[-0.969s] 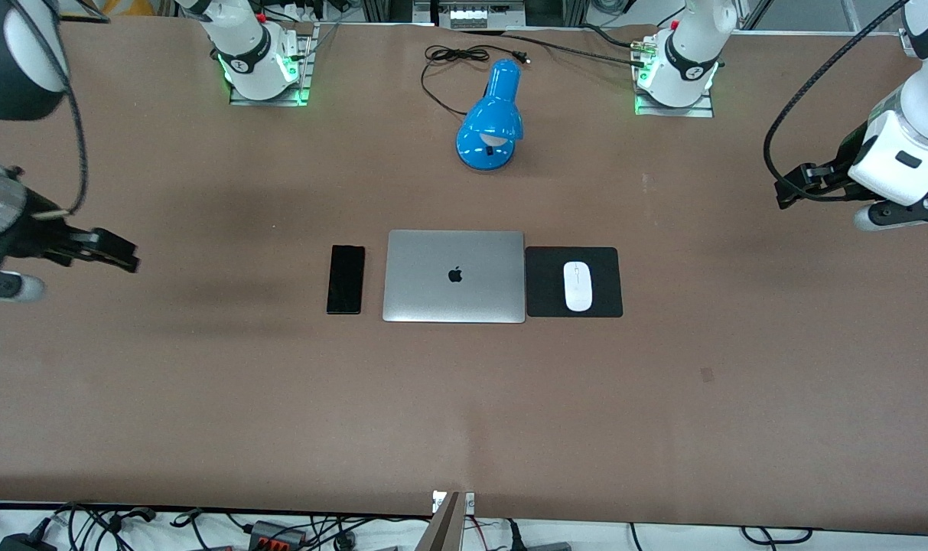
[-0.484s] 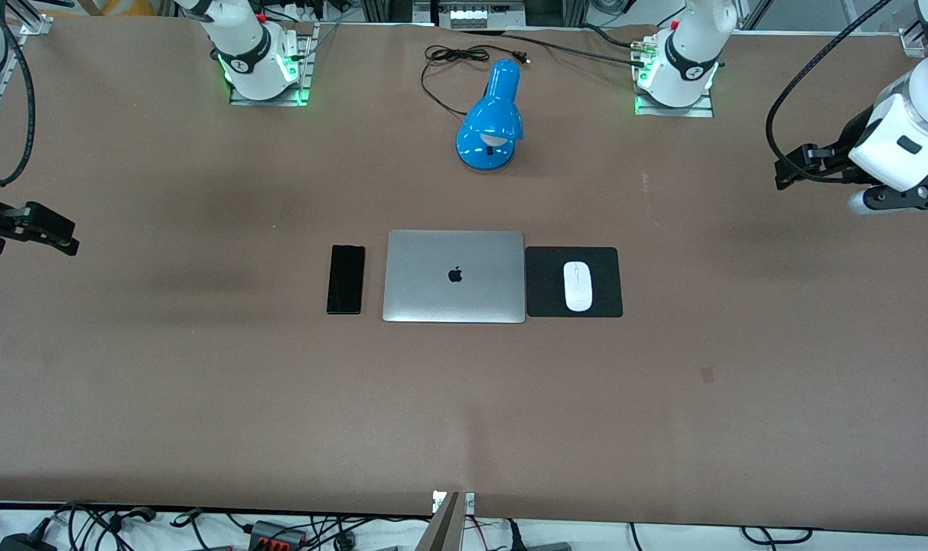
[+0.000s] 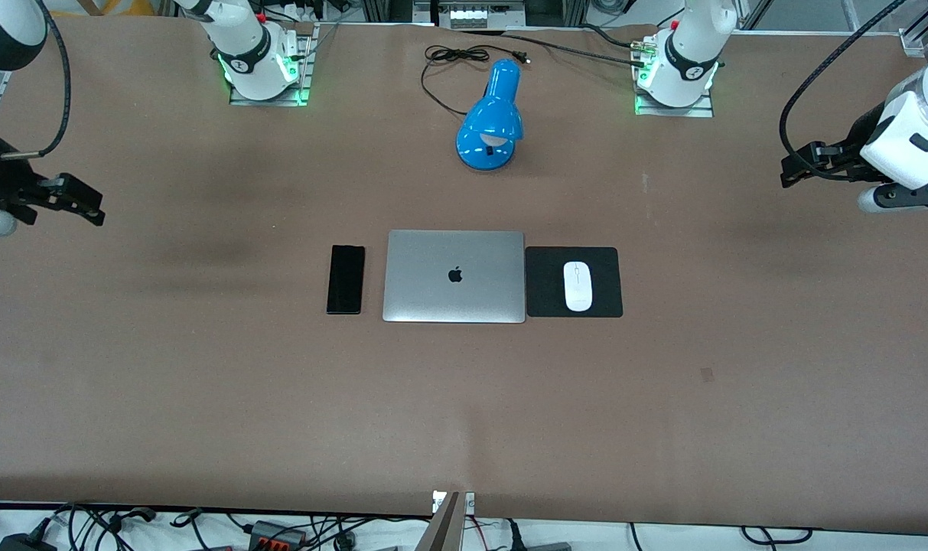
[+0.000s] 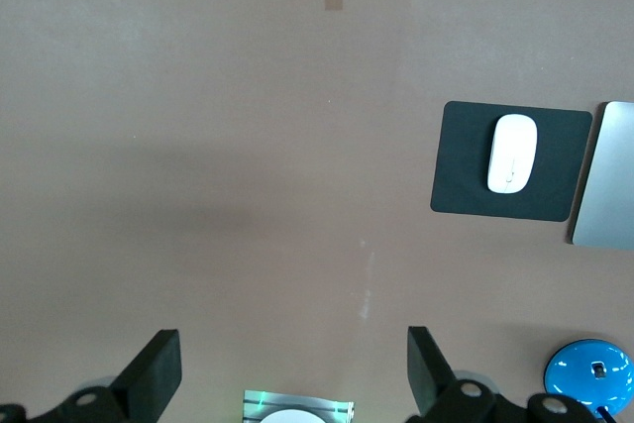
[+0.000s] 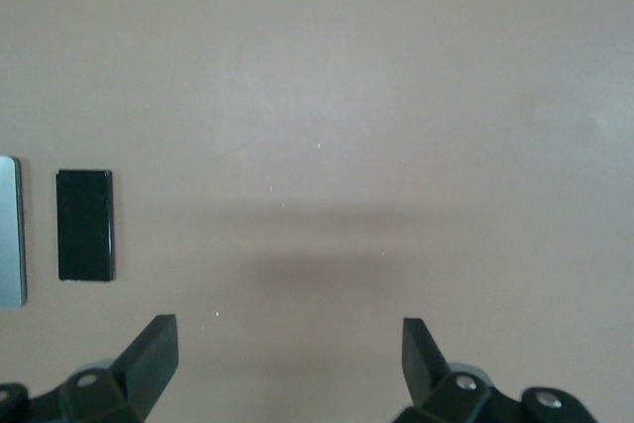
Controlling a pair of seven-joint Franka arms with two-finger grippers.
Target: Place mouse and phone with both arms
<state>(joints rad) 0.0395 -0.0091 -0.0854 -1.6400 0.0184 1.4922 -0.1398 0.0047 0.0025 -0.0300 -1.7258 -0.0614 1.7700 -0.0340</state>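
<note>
The laptop lies mid-table; the phone lies flat beside it toward the right arm's end, stiff, slick, best pinched across its long edges; the mouse sits on the black pad, light and rounded, best gripped across its flanks; the left gripper and right gripper hang wide open, empty, over bare table at their ends.

Mid-counter, in a row: phone just beside laptop toward the right arm's end, pad bearing mouse at the laptop's side toward the left arm's end, lamp farther from the front camera.
</note>
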